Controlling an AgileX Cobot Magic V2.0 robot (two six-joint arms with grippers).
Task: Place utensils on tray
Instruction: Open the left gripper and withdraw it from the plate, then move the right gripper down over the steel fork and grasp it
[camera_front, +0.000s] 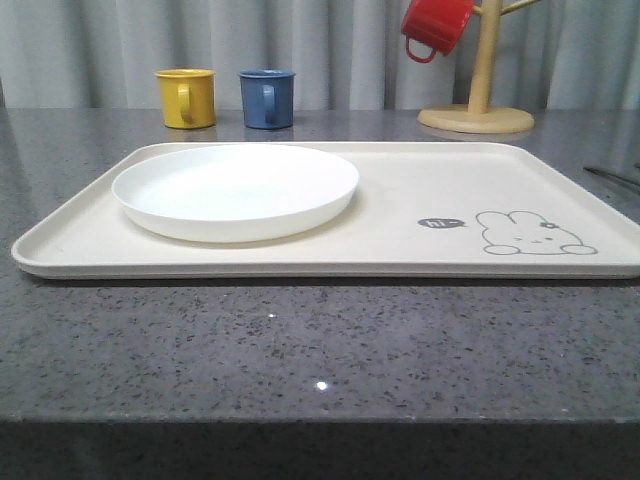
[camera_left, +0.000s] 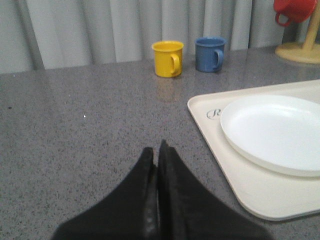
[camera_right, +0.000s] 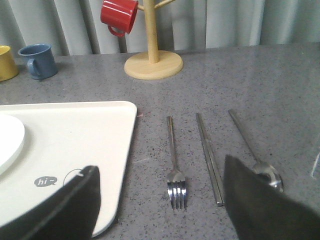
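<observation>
The cream tray (camera_front: 400, 205) with the rabbit drawing lies across the grey table, a round white plate (camera_front: 235, 190) on its left half. To the right of the tray (camera_right: 75, 135) three silver utensils lie side by side on the table: a fork (camera_right: 175, 170), a pair of chopsticks (camera_right: 209, 157) and a spoon (camera_right: 257, 155). My right gripper (camera_right: 160, 172) is open above them, the fork's tines between its fingers and the spoon's bowl partly hidden by one finger. My left gripper (camera_left: 156, 150) is shut and empty over bare table, left of the tray (camera_left: 220, 155).
A yellow mug (camera_front: 187, 97) and a blue mug (camera_front: 267, 98) stand behind the tray. A wooden mug tree (camera_front: 478, 90) holds a red mug (camera_front: 435, 25) at the back right. The table's front edge (camera_front: 320, 420) lies near the camera.
</observation>
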